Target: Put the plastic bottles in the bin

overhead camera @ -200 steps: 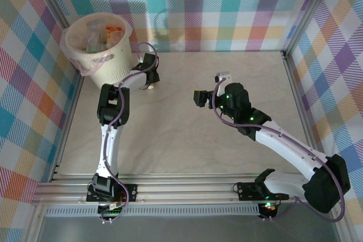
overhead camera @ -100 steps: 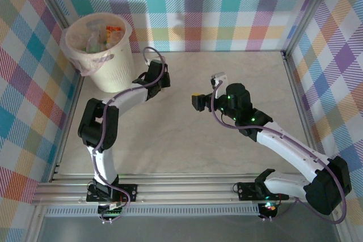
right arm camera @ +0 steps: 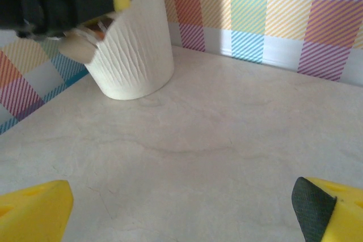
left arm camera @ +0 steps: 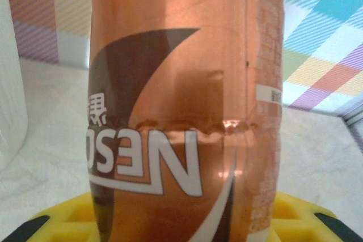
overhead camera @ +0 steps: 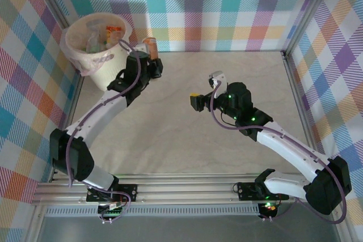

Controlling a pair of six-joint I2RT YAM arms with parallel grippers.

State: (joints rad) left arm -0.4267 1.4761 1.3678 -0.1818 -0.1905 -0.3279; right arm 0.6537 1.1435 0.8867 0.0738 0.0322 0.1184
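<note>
Presently we find the left gripper (overhead camera: 147,59) clamped mid-label on an orange bottle (left arm camera: 187,94), judged light, slick and crushable; the right gripper (overhead camera: 195,101) stands parted, empty.

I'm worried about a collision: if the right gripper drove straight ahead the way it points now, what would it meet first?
Probably the bare table, since the right gripper, open, seems to angle slightly down. Past that comes the plaid wall. The bin sits left of that line. Depth is unclear.
</note>
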